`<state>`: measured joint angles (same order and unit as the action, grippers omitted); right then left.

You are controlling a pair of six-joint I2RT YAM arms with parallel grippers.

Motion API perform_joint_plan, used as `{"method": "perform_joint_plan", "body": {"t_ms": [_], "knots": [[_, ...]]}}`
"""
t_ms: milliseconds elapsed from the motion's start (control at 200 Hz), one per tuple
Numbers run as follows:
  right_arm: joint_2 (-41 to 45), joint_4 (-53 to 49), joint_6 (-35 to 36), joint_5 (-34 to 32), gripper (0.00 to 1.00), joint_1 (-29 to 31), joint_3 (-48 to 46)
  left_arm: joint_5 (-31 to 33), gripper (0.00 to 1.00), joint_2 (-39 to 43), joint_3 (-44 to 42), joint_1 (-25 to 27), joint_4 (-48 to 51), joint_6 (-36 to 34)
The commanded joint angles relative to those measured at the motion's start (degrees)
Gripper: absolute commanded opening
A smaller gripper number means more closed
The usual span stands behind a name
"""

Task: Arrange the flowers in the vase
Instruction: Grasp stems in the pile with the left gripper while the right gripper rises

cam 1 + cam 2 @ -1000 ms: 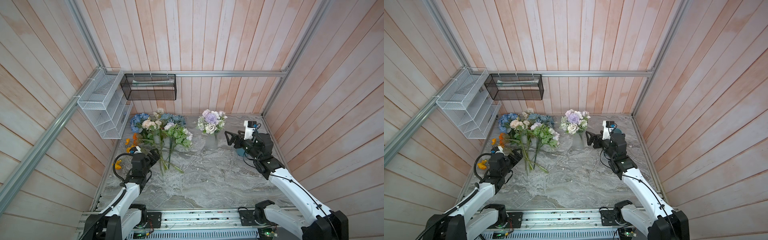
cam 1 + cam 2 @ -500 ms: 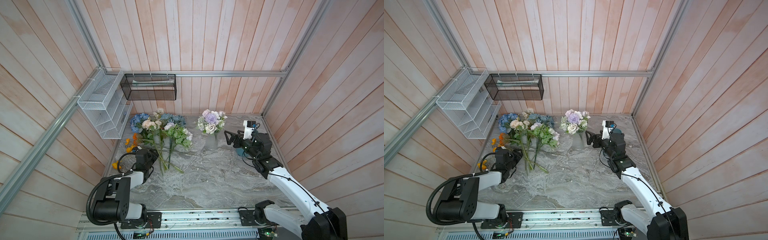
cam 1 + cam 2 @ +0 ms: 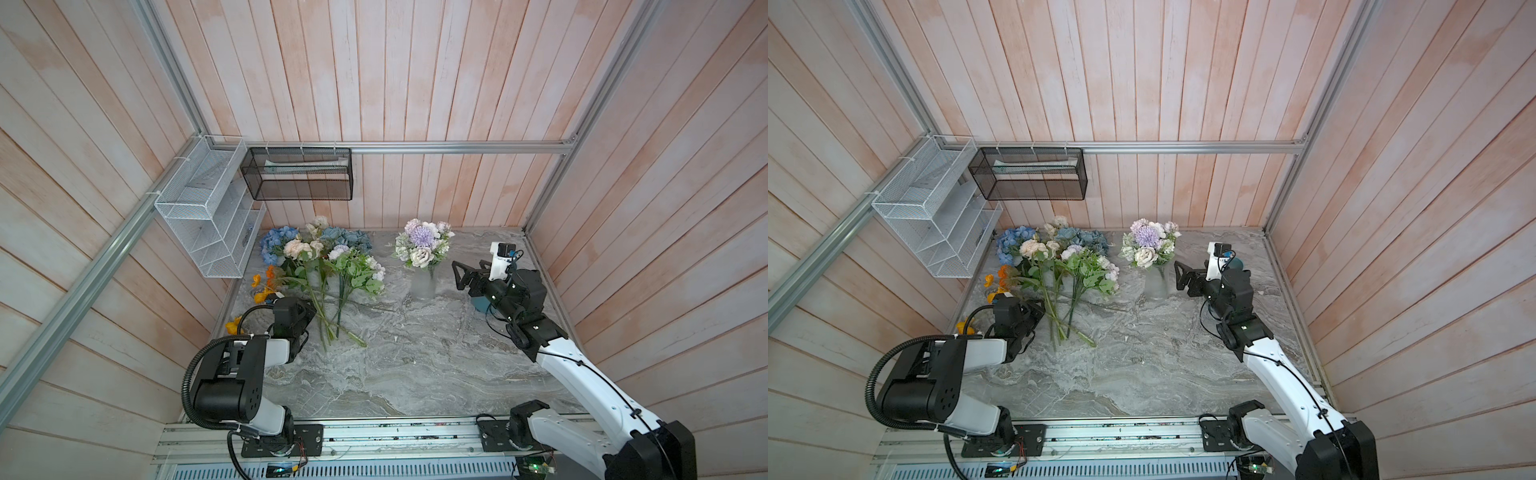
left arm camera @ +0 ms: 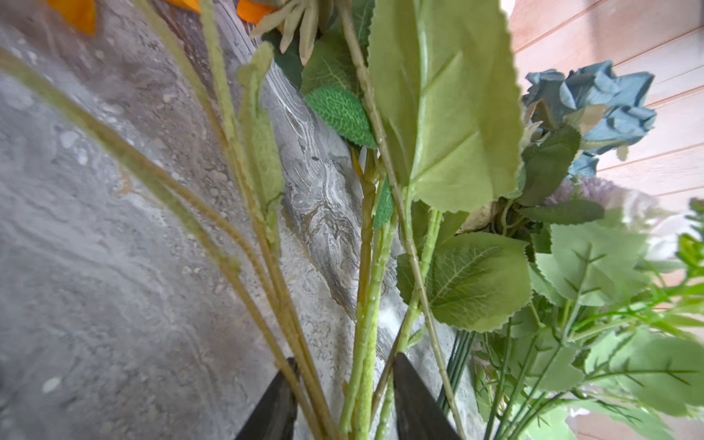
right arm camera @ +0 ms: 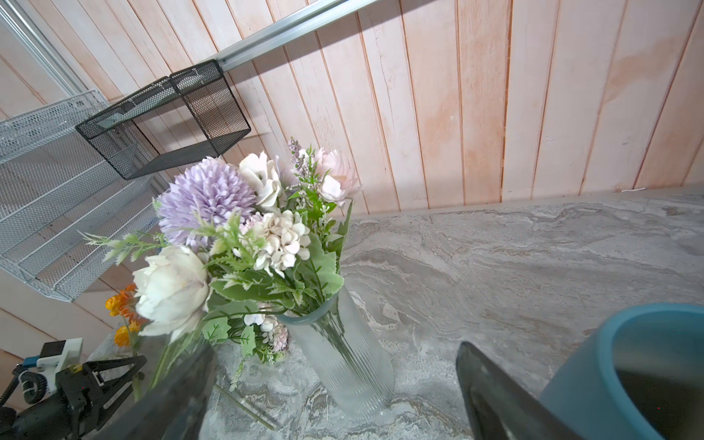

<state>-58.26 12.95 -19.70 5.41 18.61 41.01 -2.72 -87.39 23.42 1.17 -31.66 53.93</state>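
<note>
**Left fingers around stems; right fingers wide by vase**

Left gripper [image 4: 343, 358]: the fingers [image 4: 411, 396] stand narrow, with several stems [image 4: 365, 304] between them. A thin tan stem lies against one finger and a green one against the other, and gaps show between the stems. I cannot tell whether they are pinched yet.

Flowers [image 3: 320, 266]: the loose pile lies flat on the bench [image 3: 415, 365]. The blooms are well ahead of the left fingertips and the cut ends are behind them. The stems cross each other just ahead of the tips.

Right gripper [image 3: 457, 275]: the fingers are spread wide and hold nothing. The vase [image 3: 423, 284] stands upright just ahead of them. It already holds a lilac-and-cream bunch [image 5: 228, 228]. A blue cup [image 5: 628, 362] sits just beside one right finger.

Handling, my judgement:
- The flowers look artificial, so I expect them to be light, with soft heads that crush easily.
- The stems look smooth and springy. They will likely slip or twist in a weak grip.
- The best hold is on the bare lower stem, below the leaves, as the left fingers are placed now.
- With more than one stem between the fingers, a lift may drag neighbours along, and the leaves could snag.
- The vase neck looks crowded, and the vase may tip if a stem pushes it sideways.
</note>
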Motion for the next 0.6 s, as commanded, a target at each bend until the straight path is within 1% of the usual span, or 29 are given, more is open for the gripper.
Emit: {"method": "perform_joint_plan", "body": {"t_ms": [0, 165, 265, 450, 500, 595], "knots": [[1.06, 1.03, 0.56, -1.40, 0.98, 0.21, -0.50, 1.18, 0.38, -1.49, 0.76, -0.29, -1.79, 0.37], [1.61, 1.14, 0.25, -1.53, 0.98, 0.21, -0.50, 1.57, 0.37, -2.88, 0.32, -0.29, -2.51, 0.89], [2.09, 1.05, 0.23, -1.69, 0.98, 0.27, -0.47, 1.53, 0.33, -3.43, -0.16, -0.42, -3.21, 1.43], [2.64, 0.97, -0.13, -1.86, 0.98, 0.28, -0.50, 1.95, 0.15, -3.04, -0.56, -0.47, -3.59, 1.62], [2.65, 1.00, -0.23, -1.88, 0.98, 0.28, -0.50, 2.27, 0.10, -2.59, -0.70, -0.59, -3.34, 1.45], [3.01, 1.53, -0.55, -2.47, 0.98, 0.34, -0.80, 2.97, 0.06, -1.07, -1.17, -0.81, -2.64, 1.17]]}}
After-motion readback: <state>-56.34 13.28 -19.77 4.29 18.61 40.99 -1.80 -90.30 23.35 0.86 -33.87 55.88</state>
